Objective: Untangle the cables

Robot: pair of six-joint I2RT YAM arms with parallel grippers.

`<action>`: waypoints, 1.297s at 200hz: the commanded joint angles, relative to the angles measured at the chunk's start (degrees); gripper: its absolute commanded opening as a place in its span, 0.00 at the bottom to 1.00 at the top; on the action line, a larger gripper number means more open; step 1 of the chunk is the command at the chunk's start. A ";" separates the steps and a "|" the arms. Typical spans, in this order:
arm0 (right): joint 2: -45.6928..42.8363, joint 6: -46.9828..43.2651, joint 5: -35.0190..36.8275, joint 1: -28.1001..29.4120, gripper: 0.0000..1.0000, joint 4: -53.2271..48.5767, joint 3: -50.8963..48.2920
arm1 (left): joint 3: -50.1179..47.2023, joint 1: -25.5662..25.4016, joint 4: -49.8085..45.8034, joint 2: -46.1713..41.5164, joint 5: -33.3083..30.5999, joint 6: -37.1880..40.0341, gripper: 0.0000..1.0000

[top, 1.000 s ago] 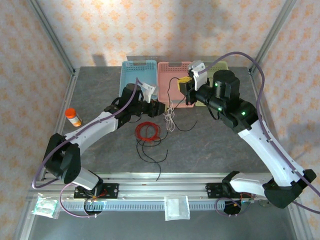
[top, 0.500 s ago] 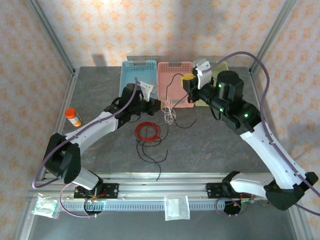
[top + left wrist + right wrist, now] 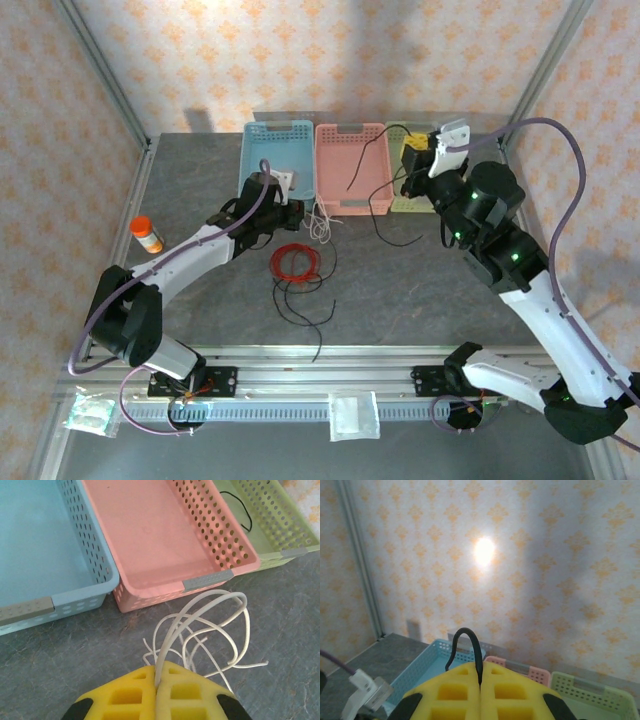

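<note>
The cables lie partly separated in front of the baskets. My left gripper [image 3: 301, 211] [image 3: 157, 672] is shut on the white cable [image 3: 210, 625], whose loops [image 3: 321, 226] hang in the air just ahead of the pads. The red cable [image 3: 294, 263] sits coiled mid-table, with a loose black cable [image 3: 303, 312] trailing toward me from it. My right gripper [image 3: 414, 160] [image 3: 480, 672] is raised over the green basket, shut on another black cable [image 3: 470, 640]. That cable [image 3: 357, 170] hangs across the pink basket, and its tail [image 3: 396, 237] reaches the table.
Three baskets stand in a row at the back: blue [image 3: 262, 160], pink [image 3: 335, 135] and green [image 3: 422, 133]. An orange pill bottle [image 3: 147, 234] stands at the left. Metal frame posts edge the table, and small packets lie on the front rail.
My left gripper closed on the white cable and drew it slightly left. My right gripper rose and swung right over the green basket, pulling the black cable away from the white one.
</note>
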 commanded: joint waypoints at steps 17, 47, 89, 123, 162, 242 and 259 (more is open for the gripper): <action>1.76 3.14 8.39 -0.22 0.00 2.66 -0.19 | -0.91 0.38 -0.64 -2.19 -0.88 -1.98 0.00; 4.24 4.38 12.29 -0.22 0.00 4.22 -0.24 | -2.50 0.00 0.55 -3.66 -0.20 -4.12 0.00; 9.50 5.51 13.31 -3.56 0.00 6.50 2.64 | -3.14 -1.04 1.12 -5.78 -2.80 -5.52 0.00; 14.77 9.05 8.22 -10.34 0.00 7.03 6.82 | 0.66 -4.20 -1.58 -4.16 -7.46 -3.83 0.00; 19.80 13.82 4.88 -17.68 0.00 8.30 10.32 | 4.34 -7.60 -0.29 -0.28 -8.71 -3.61 0.00; 34.32 15.31 -0.06 -28.35 0.00 9.94 22.04 | 6.78 -12.05 2.58 4.96 -8.00 -4.86 0.00; 37.61 15.46 -1.15 -29.77 0.00 9.36 25.29 | 6.78 -12.26 2.41 5.07 -8.25 -4.86 0.00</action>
